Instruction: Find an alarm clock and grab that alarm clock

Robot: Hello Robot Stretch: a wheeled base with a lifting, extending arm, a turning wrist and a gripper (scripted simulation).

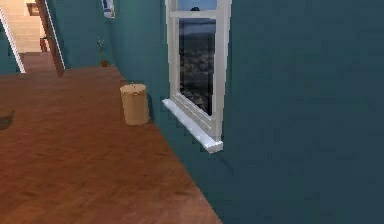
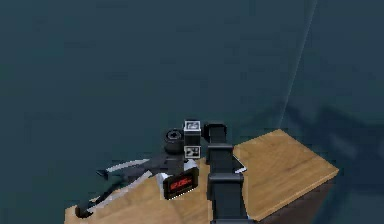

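Teal paint covers the wall [image 1: 300,100] that runs along the right of the forward view, and the same teal wall [image 2: 120,70] backs the arm side view. A reddish-brown wood floor [image 1: 70,150] spreads across the left and near part of the forward view, reaching a bright doorway [image 1: 25,30] at the far left. A tall window [image 1: 197,60] with a white frame and sill is set in the wall, showing a dark outdoor scene. A tan, cylinder-shaped bin [image 1: 134,103] stands on the floor near the wall, just left of the window.

In the arm side view a light wooden tabletop [image 2: 285,170] lies against the wall. The dark arm [image 2: 222,185] rises over it from the bottom edge. The gripper [image 2: 100,190] points left above the tabletop, its thin grey fingers [image 2: 125,168] over the wood. How the fingers are set cannot be told, nor whether they hold anything.

The alarm clock [image 2: 181,182], a small dark box with a red display, sits at the gripper's body, just left of the arm.
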